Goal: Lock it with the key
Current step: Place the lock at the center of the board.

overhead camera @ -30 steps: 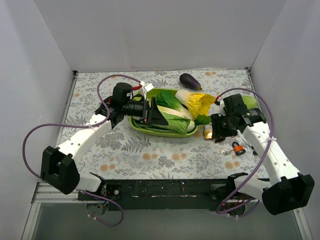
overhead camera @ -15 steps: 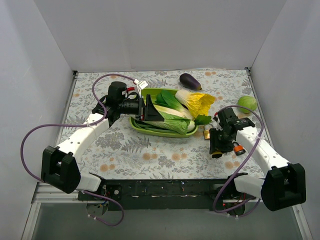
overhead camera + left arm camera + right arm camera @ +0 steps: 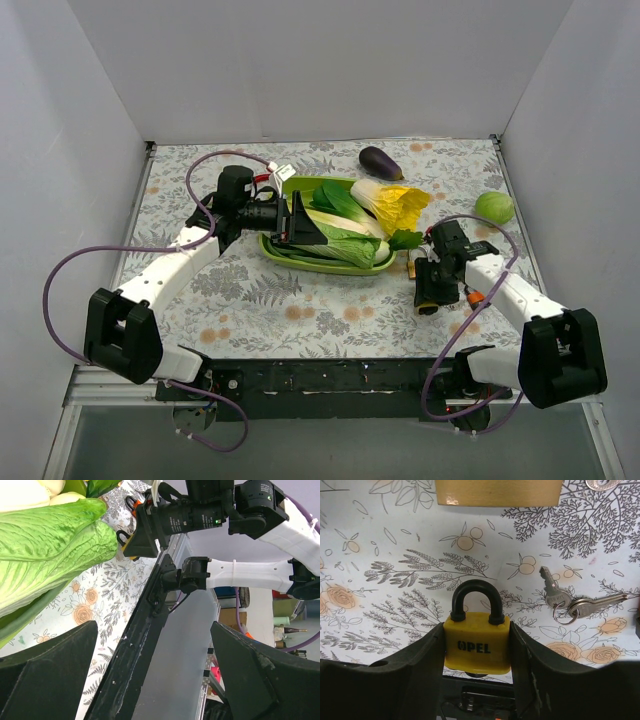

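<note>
In the right wrist view a yellow padlock [image 3: 477, 645] with a black shackle and the word OPEL stands between my right gripper's fingers, which touch both its sides. My right gripper [image 3: 476, 630] is shut on it, low over the floral cloth; in the top view the gripper [image 3: 428, 298] is at the front right. A bunch of silver keys [image 3: 560, 600] lies on the cloth just right of the padlock. A brass padlock [image 3: 497, 492] lies farther ahead. My left gripper [image 3: 300, 225] is open and empty over the green tray's left end.
A green tray [image 3: 300, 262] holds leafy cabbages [image 3: 345, 240]. A yellow-leafed cabbage [image 3: 395, 205], an eggplant [image 3: 380, 161] and a green round vegetable [image 3: 494, 207] lie behind. A small orange padlock [image 3: 474, 296] lies right of my right gripper. White walls enclose the table.
My right arm has folded back toward the near edge, bringing its gripper lower and nearer, left of the orange padlock. The left arm has barely moved.
</note>
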`<state>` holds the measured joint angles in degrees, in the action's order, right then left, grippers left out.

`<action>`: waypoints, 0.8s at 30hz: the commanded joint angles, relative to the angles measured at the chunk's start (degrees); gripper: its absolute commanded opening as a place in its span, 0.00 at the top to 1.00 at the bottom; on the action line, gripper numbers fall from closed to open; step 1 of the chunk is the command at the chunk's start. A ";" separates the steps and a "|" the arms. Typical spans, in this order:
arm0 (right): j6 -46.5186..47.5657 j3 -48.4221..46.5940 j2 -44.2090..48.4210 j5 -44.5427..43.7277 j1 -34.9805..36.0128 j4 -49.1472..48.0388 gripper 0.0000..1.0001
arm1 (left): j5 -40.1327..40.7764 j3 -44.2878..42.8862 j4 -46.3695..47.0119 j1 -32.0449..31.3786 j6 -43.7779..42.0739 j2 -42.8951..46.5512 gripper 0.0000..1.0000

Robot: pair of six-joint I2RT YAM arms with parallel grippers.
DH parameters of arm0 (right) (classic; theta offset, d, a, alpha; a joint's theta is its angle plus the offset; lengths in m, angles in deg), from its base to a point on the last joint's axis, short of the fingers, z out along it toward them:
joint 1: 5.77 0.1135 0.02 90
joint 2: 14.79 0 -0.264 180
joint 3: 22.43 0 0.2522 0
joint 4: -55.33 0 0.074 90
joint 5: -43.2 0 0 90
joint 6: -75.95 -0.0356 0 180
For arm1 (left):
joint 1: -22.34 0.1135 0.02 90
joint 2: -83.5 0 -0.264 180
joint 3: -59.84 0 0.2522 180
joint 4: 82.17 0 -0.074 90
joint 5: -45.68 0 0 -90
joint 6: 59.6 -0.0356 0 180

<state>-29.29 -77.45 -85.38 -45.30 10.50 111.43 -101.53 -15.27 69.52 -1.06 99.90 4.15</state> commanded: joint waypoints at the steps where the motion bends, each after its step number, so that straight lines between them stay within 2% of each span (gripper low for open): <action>1: -1.98 1.88 0.10 -1.15 0.34 -2.44 0.99 | -0.97 0.78 1.10 0.28 0.03 0.16 0.02; 7: -1.54 2.49 -1.30 -3.61 0.34 -5.78 0.99 | -1.41 1.66 1.89 0.28 1.26 -0.45 0.02; 19: -2.07 4.78 -3.68 -2.46 0.34 -9.56 0.99 | -1.50 2.02 2.50 0.28 1.61 -0.81 0.02; 21: -1.89 5.22 -3.77 -2.47 0.25 -9.65 0.84 | -1.33 2.10 2.59 0.28 1.61 -0.89 0.02; 24: -1.81 5.13 -3.51 -1.85 0.34 -9.83 0.74 | -1.33 2.28 2.86 0.37 1.87 -0.89 0.02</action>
<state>-30.49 -73.51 -88.96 -47.93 10.52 103.76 -102.16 -13.52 70.98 -1.02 101.47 3.01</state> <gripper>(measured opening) 0.558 0.981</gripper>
